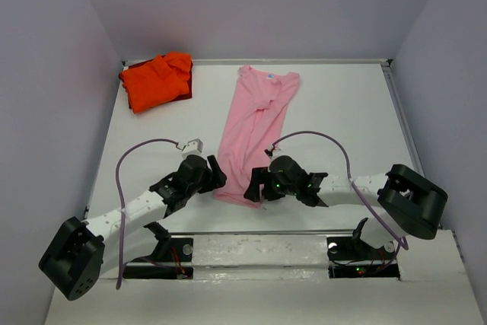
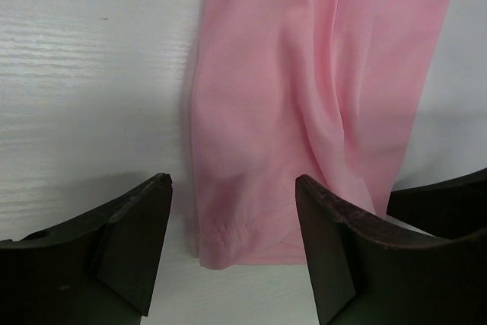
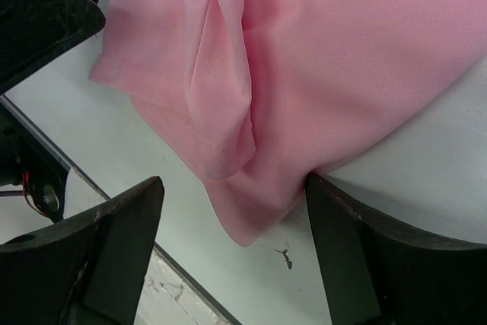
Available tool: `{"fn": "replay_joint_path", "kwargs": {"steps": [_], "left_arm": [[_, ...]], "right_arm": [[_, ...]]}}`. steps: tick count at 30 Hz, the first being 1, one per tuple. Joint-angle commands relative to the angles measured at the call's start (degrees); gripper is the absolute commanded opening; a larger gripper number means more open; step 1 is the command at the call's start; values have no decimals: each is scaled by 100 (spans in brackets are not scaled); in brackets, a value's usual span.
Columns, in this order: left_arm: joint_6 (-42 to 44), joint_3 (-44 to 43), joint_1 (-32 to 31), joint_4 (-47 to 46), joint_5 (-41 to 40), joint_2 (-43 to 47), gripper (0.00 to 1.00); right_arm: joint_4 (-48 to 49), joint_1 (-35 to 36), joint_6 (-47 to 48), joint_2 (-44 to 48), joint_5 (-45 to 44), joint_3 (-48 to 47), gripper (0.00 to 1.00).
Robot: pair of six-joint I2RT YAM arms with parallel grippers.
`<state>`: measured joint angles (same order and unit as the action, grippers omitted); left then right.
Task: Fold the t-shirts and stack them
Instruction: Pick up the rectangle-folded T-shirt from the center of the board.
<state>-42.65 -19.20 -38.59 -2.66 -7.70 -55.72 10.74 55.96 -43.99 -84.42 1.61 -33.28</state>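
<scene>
Scene: a white table (image 1: 350, 112) seen from above, with two black-and-white robot arms reaching in from its near edge.
Pink shirt: a light pink, soft cloth t-shirt (image 1: 255, 131) lies on the table as a long, narrow, wrinkled strip. Its round neck is at the far end and its hem is nearest the arms.
Orange shirt: a bright orange-red cloth t-shirt (image 1: 156, 81) sits folded in a squarish bundle, well apart from the pink shirt, out to the left of its neck end.
Left claw: the left gripper (image 2: 232, 180) is at the left corner of the pink shirt's hem. Its dark fingers are spread wide, with the hem corner lying between them, not pinched.
Right claw: the right gripper (image 3: 234, 182) is at the right corner of the same hem, spread wide. A loose pink fold lies between its fingers, ungripped.
</scene>
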Motion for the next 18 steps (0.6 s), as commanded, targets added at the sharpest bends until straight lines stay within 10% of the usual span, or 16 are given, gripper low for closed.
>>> {"fn": "replay_joint_path", "kwargs": {"steps": [1,18], "left_arm": [[46,-40,-44,-86,120,-52,74],[284,-137,-52,-174,401,-378,60]], "right_arm": [[-336,116,-92,-127,-258,-12,81],[-398,820,-646,-637,-125,-302,79]]}}
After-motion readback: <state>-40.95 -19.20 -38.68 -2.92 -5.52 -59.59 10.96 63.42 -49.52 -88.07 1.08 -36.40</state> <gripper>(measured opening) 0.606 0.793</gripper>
